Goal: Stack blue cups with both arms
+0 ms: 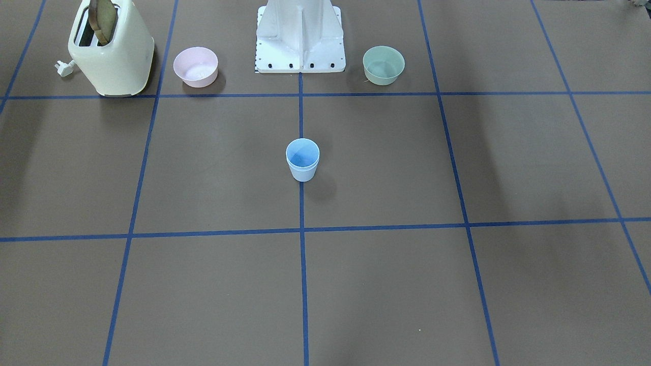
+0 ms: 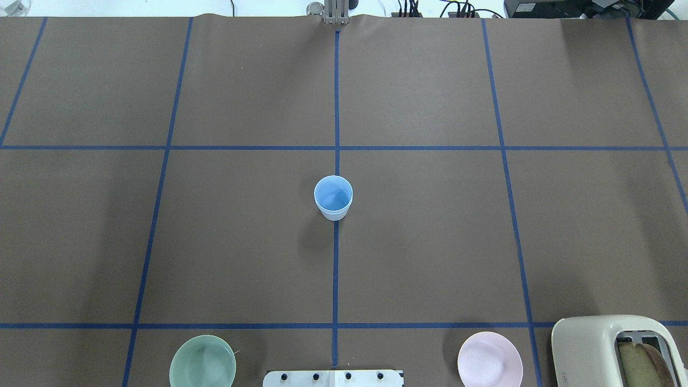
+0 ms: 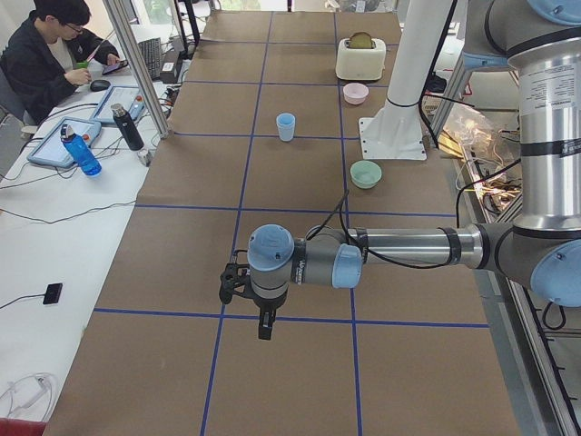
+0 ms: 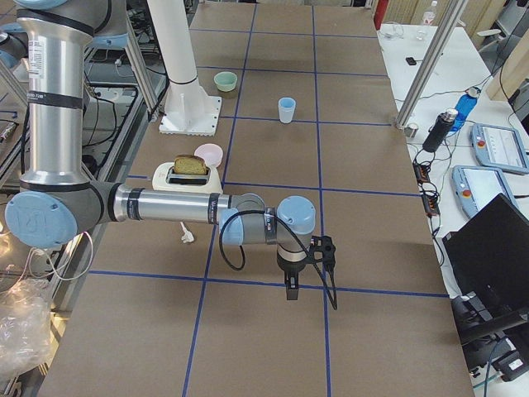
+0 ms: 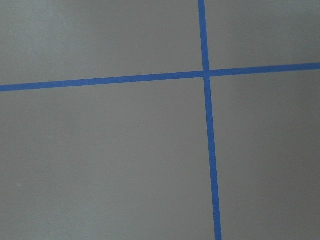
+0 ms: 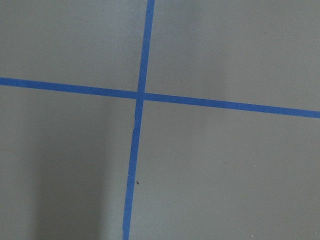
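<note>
Cups (image 1: pixel 302 160) stand nested just before the mount (image 1: pixel 300 46); left gripper (image 3: pixel 265 329) and right gripper (image 4: pixel 291 294), far from it, grip state indeterminable.

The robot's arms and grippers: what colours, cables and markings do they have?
The left arm and the right arm are silver-grey metal tubes with black rings and rounded light blue joint caps. Printed labels on the upright tubes are too small to read. The left gripper and the right gripper are black, and a thin black cable loops at each wrist.
</note>
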`<state>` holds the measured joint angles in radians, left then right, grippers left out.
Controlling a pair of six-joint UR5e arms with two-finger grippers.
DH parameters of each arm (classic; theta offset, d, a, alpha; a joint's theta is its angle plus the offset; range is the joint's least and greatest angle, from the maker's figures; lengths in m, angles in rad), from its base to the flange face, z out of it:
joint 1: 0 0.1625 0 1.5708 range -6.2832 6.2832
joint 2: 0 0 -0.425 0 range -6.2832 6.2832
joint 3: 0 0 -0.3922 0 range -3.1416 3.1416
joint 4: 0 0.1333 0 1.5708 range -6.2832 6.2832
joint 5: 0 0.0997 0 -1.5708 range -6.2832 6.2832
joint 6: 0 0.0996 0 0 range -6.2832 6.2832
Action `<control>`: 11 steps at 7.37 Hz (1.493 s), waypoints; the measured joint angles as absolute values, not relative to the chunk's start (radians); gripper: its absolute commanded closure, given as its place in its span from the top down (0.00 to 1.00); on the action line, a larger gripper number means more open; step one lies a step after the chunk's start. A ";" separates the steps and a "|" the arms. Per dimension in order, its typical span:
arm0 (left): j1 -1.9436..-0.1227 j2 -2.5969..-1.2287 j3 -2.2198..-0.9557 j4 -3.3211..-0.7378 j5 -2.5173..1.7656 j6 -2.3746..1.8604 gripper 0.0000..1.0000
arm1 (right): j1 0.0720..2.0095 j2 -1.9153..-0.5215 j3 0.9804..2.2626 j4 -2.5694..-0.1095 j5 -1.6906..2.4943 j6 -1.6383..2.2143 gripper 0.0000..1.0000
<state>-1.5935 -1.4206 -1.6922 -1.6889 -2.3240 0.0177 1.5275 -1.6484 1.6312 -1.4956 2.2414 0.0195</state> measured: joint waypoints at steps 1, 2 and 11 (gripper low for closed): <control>-1.593 -1.421 -1.692 -1.689 -2.324 0.018 0.98 | 1.527 -1.640 1.633 -1.516 2.243 0.020 1.00; -1.593 -1.421 -1.692 -1.689 -2.324 0.018 0.98 | 1.527 -1.637 1.633 -1.524 2.244 0.020 1.00; -1.594 -1.419 -1.695 -1.689 -2.324 0.018 0.98 | 1.525 -1.631 1.637 -1.526 2.254 0.020 1.00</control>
